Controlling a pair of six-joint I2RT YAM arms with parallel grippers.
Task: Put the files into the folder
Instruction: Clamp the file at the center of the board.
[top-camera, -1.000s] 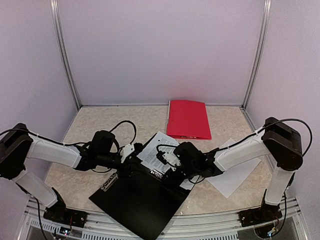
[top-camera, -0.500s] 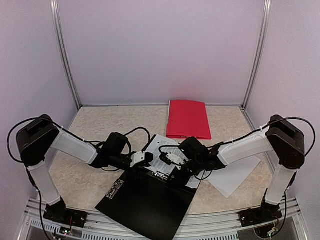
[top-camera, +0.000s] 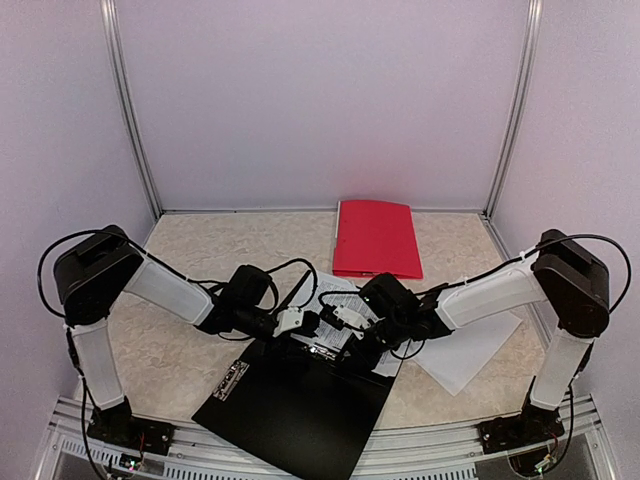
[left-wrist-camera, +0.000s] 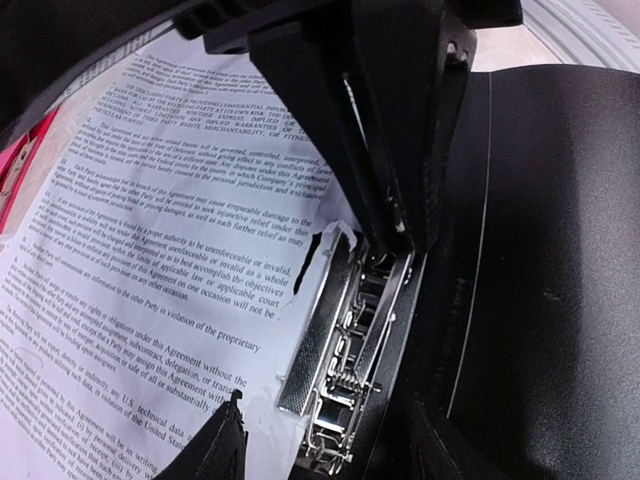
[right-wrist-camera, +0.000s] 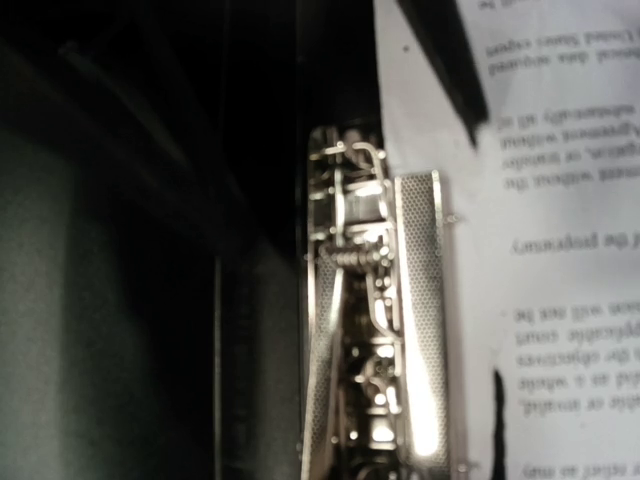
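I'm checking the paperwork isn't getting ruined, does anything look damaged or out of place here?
Yes. The printed sheet has what looks like a small jagged tear at its edge, right beside the metal clip of the black folder. The right wrist view shows a dark slit in the paper's edge there too.

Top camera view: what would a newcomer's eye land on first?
Most likely the bright red folder lying flat at the back of the table, the only strong colour there. Next comes the big black folder at the near edge, where the left gripper and the right gripper meet over its shiny metal clip, beside a printed sheet.
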